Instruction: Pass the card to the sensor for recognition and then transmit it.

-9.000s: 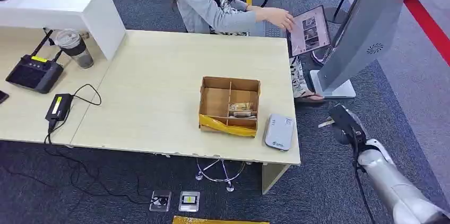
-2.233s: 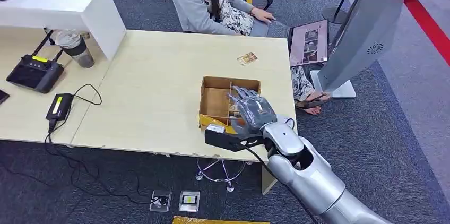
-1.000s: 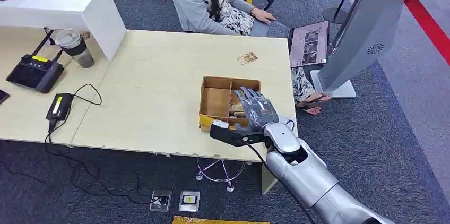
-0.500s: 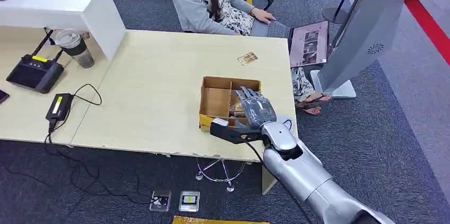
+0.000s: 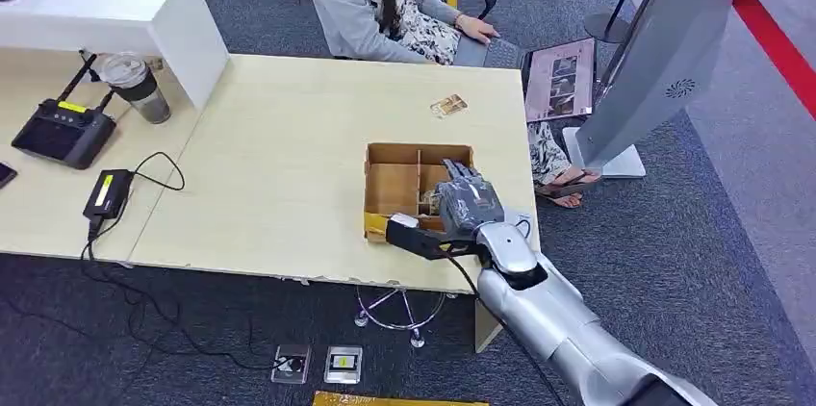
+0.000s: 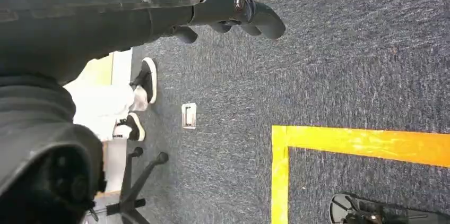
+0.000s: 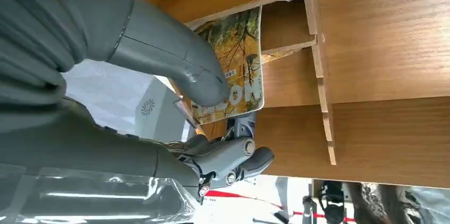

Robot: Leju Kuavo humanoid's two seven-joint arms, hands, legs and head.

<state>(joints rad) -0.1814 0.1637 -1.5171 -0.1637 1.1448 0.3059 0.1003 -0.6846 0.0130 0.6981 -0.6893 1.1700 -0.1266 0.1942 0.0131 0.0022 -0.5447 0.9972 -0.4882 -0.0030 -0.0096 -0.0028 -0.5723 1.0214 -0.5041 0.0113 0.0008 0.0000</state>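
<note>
The right hand (image 5: 465,206), grey with dark jointed fingers on a smooth silver arm, reaches into the near right compartment of an open cardboard box (image 5: 393,187) split by thin slotted dividers. In the right wrist view the thick grey thumb (image 7: 175,59) presses on a glossy card (image 7: 240,59) printed with yellow autumn trees, and darker fingers curl under it, so the hand pinches the card inside the box. A white rounded sensor (image 5: 521,224) lies just beside the box, mostly behind the wrist. A second card (image 5: 448,105) lies flat farther along the pale wood-grain worktop (image 5: 279,156). The left hand (image 6: 233,14) hangs over speckled blue carpet (image 6: 345,65) marked with yellow tape, its dark fingers loosely curled, holding nothing.
</note>
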